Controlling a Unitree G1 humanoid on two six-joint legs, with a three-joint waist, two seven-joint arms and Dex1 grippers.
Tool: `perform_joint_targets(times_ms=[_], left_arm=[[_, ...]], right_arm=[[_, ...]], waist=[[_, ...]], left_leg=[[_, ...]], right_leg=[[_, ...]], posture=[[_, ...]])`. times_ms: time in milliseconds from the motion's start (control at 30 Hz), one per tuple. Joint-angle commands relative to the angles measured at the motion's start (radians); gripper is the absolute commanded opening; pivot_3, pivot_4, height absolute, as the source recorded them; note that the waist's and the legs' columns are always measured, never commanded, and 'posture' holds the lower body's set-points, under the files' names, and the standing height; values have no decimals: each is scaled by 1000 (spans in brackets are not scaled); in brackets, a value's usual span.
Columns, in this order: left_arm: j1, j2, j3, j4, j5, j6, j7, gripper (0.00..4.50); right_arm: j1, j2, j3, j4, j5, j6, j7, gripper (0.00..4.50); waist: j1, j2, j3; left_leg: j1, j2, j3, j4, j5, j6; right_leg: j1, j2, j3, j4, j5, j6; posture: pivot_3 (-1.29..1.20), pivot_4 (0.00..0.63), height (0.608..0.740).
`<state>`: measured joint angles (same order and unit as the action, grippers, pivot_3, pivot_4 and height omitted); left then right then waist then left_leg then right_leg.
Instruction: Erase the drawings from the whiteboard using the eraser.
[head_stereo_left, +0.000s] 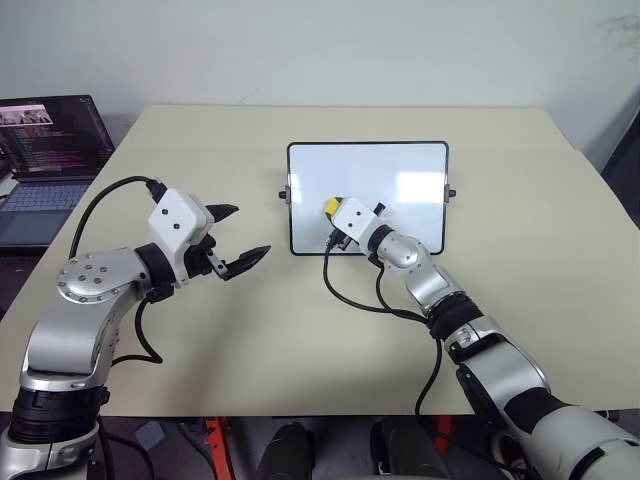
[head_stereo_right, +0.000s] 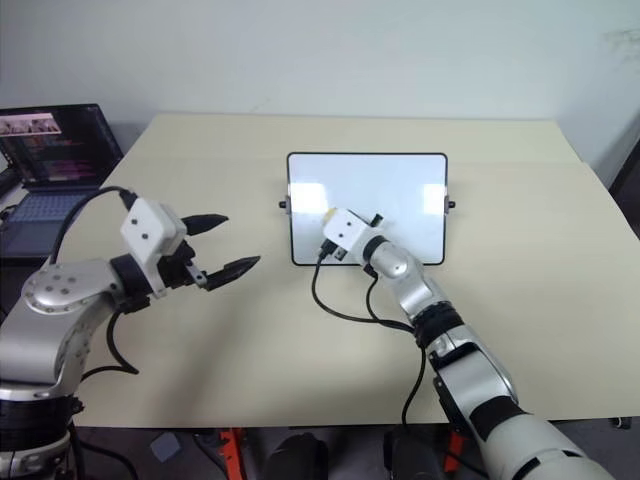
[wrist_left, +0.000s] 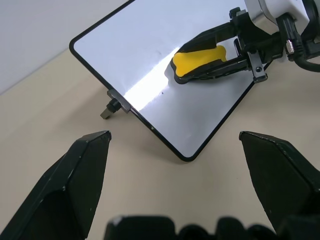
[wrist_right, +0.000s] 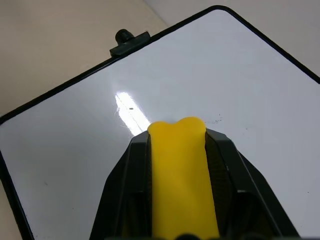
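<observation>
The whiteboard (head_stereo_left: 390, 175) lies in the middle of the table, a thin black frame around a glossy white face. The yellow eraser (head_stereo_left: 329, 205) rests on the lower left part of that face, and my right gripper (head_stereo_left: 333, 209) is shut on it from both sides; the right wrist view shows the eraser (wrist_right: 177, 165) between the black fingers (wrist_right: 127, 180). The drawings are out of view; the face shows just a couple of tiny dark specks (wrist_right: 131, 106). To the left of the board, above the table, my left gripper (head_stereo_left: 250, 230) stands open and empty.
The beige table (head_stereo_left: 300, 340) spreads wide around the board. An open laptop (head_stereo_left: 45, 150) stands at the far left, beyond the table's edge. A black cable (head_stereo_left: 350, 295) loops from my right wrist over the table in front of the board.
</observation>
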<state>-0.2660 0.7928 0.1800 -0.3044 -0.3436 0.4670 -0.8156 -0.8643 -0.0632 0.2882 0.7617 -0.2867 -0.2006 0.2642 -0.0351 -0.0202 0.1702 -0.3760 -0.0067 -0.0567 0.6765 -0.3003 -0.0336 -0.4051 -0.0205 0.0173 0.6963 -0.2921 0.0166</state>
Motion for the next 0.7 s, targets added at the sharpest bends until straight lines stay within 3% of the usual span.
perform_joint_targets(times_ms=[33, 233, 700], left_arm=[[-6, 14, 11, -16, 2, -23, -2, 4500], [1, 17, 16, -27, 0, -19, -3, 4500], [9, 30, 28, -41, -5, -10, -2, 4500]], right_arm=[[12, 37, -36, -84, 71, -10, 25, 1174], [9, 93, -54, -132, 127, -53, 41, 1174], [-89, 169, -28, 41, 92, -109, -20, 1174]], waist=[[0, 0, 0], [-2, 0, 0], [-9, 1, 0]], left_leg=[[0, 0, 0, 0, 0, 0], [-4, 0, 0, -1, 0, 0], [-4, 0, 0, -1, 0, 0]], right_leg=[[0, 0, 0, 0, 0, 0], [-4, 0, 0, -1, 0, 0], [-4, 0, 0, -2, 0, 0]], posture=[[0, 150, 740], [0, 150, 740], [0, 150, 740]])
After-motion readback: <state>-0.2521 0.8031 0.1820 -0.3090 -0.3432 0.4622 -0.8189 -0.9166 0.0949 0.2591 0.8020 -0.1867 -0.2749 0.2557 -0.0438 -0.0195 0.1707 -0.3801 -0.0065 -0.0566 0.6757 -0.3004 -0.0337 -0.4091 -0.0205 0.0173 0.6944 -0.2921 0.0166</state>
